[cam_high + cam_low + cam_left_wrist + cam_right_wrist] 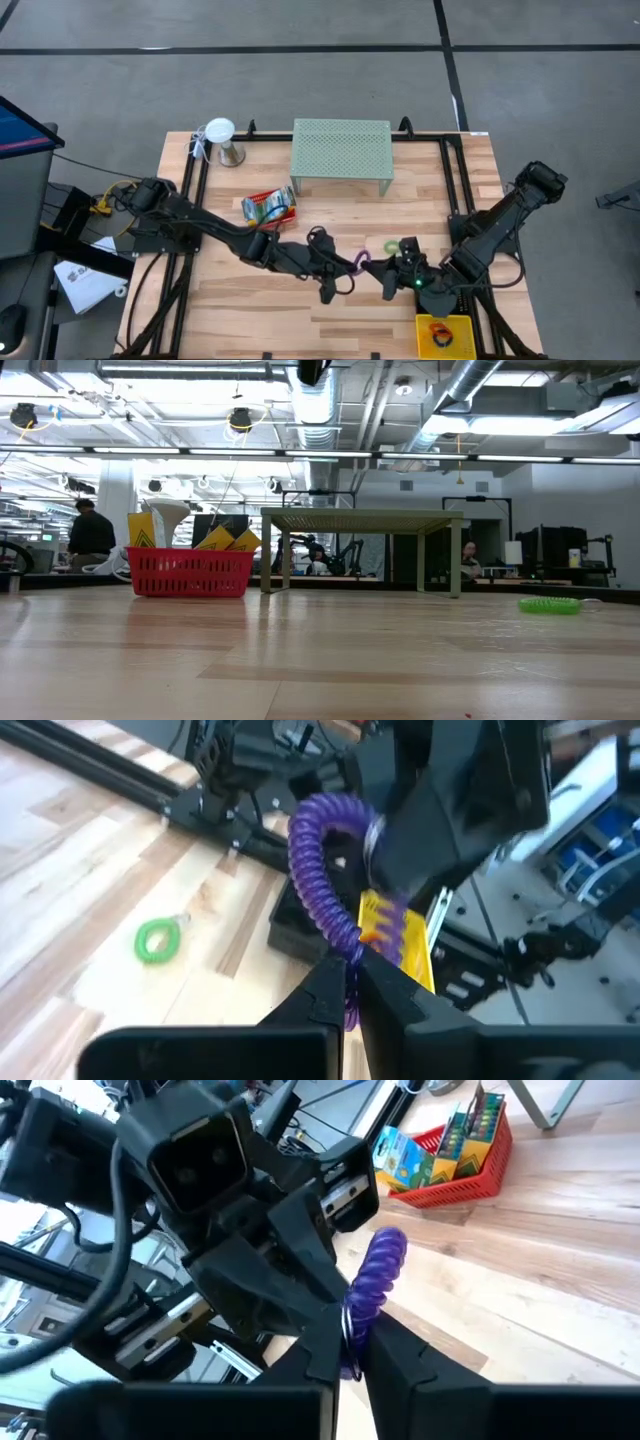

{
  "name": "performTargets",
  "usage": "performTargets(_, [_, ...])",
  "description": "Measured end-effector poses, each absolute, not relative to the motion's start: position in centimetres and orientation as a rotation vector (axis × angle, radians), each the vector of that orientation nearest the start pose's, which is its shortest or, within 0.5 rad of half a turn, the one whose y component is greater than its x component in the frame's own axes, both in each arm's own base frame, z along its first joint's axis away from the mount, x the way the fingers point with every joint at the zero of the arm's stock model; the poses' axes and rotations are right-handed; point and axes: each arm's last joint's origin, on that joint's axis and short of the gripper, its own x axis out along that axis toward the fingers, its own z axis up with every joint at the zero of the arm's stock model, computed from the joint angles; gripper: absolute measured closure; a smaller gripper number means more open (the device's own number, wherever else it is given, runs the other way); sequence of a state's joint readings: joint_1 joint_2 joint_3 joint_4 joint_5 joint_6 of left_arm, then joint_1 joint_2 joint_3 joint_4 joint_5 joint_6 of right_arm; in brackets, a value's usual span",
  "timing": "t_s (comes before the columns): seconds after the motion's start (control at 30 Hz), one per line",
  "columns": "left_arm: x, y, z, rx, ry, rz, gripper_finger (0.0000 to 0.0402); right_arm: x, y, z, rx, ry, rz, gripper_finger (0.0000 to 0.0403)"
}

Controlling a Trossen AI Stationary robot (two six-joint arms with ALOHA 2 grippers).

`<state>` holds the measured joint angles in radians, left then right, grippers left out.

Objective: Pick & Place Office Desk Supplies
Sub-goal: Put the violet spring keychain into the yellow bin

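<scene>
I've got both arms meeting mid-table over the bare wood table (250, 320), a handover in the air by the look of it. Mesh shelf (341, 150) sits well beyond both grippers, perforated metal on thin legs. Red tray (268, 207) with crayon boxes (470, 1132) is beyond the left arm, near its forearm; yellow tray (444, 335) is just beside the right gripper, on my near edge.

Left gripper (350, 988) is pinched on one end of the purple coil (325, 885); right gripper (350, 1342) is pinched on the other end. Coil hangs between them, off the table — springy plastic spiral, ridged, bends easily.

Step in hand, my read: pass it to the right arm, then drop it in the yellow tray. Release the left only once the right grip is firm — the coil will spring back, so ease the tension first.

Green coil (390, 246) lies flat on the wood just beyond the grippers.
</scene>
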<state>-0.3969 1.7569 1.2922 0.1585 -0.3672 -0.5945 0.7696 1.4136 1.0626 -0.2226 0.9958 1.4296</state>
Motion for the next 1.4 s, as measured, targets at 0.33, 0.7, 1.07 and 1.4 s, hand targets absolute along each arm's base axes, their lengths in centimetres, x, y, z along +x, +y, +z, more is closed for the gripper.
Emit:
performTargets(0.33, [36.6,-17.4,27.5,-0.466,0.378,-0.144,0.0333,22.9,19.5,29.1,0.965,0.143,-0.403,0.0394])
performTargets(0.7, [35.6,-17.6,27.8,-0.455,0.440,-0.111,0.0260,22.5,19.8,29.1,0.960,0.153,-0.391,0.0397])
performTargets(1.07, [31.1,-15.3,25.2,-0.234,0.955,0.096,0.0253,19.0,21.8,26.9,1.042,0.539,-0.331,0.0397])
performTargets(1.4, [29.0,-16.1,23.1,-0.173,1.056,0.186,0.0253,10.6,25.8,25.2,1.182,0.958,-0.329,0.0398])
